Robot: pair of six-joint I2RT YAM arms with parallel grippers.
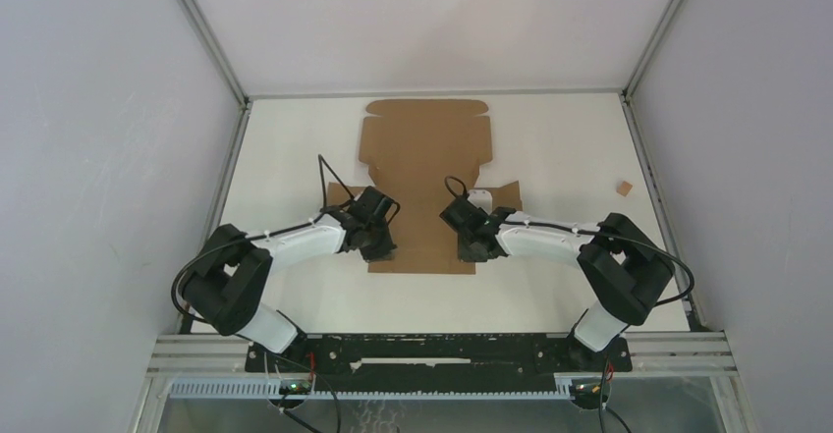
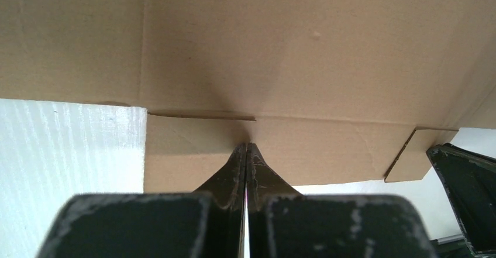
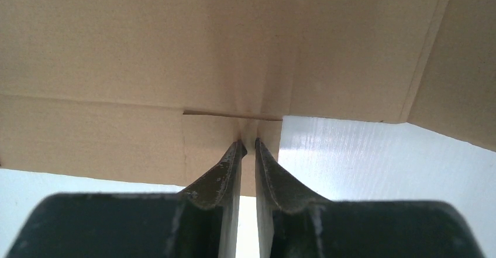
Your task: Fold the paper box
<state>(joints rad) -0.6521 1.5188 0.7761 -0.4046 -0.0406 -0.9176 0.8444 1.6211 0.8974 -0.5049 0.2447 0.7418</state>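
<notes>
place: robot lab cell | cues: white panel walls (image 1: pixel 98 109), aluminium frame rails (image 1: pixel 678 354)

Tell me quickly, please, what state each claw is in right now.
Left claw: closed, tips against the paper box.
Right claw: slightly open, tips at the box too.

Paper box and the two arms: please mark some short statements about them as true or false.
1. The paper box lies flat and unfolded on the table. True.
2. The left fingers stand wide open. False: they are shut together, their tips at the cardboard.
3. A small brown scrap lies apart from the box, to its right. True.
4. The right fingers are at the box's far end. False: both arms are at its near end.
</notes>
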